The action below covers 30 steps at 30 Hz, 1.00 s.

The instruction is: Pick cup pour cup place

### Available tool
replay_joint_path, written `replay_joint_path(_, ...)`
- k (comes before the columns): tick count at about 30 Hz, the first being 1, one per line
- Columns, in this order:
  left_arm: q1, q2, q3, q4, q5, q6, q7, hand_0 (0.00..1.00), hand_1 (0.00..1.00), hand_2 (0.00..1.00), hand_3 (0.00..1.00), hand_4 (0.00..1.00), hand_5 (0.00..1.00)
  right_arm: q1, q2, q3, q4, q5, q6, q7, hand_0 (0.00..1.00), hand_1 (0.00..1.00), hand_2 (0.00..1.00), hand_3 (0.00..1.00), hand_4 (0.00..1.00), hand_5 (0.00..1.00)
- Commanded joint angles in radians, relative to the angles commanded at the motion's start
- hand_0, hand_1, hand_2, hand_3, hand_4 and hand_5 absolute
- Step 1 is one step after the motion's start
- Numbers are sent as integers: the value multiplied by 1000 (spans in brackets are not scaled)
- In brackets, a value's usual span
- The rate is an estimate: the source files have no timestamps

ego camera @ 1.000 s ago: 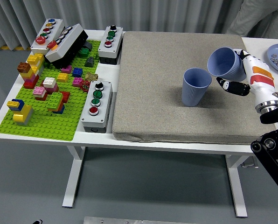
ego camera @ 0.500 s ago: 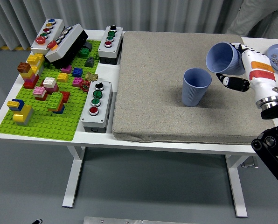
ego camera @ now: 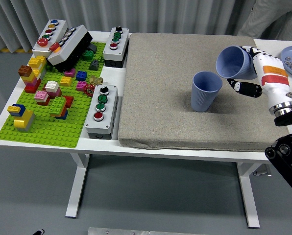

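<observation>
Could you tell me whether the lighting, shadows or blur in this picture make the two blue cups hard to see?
Head view: lighting is even and diffuse, without glare; the upright cup casts only a soft shadow on the grey mat; the tilted cup in the right hand is sharp, without motion blur; the table edges bow slightly, suggesting mild lens distortion.

Mat [ego camera: 160,98] mostly bare; only upright cup [ego camera: 205,91] obstructs.

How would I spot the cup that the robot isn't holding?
Find the big grey mat covering the table's right part. Toward its right side a blue ribbed cup stands upright, mouth up. Its twin, the tilted cup, hangs just above and to the right, gripped in the right hand.
</observation>
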Motion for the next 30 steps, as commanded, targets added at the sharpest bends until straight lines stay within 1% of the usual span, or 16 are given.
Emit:
replay_joint_path(11,-3,1,1,0,0,0,0,825,783,840,760,574,998,30,-32,-48,-23,4,6,-5,730,594,514,623,742,300)
replay_joint_path(20,-1,2,1,0,0,0,0,825,783,839,760,574,998,46,-50,-90,-28,-2,8,-13,743,597,516,614,739,295)
replay_joint_path(25,-2,3,5,0,-2,0,0,825,783,839,760,575,998,65,-69,-122,-31,-5,13,-18,743,598,518,612,735,291)
replay_joint_path(30,-2,4,5,0,-3,0,0,825,783,839,760,575,998,76,-77,-135,-30,-7,15,-22,743,598,518,612,735,291)
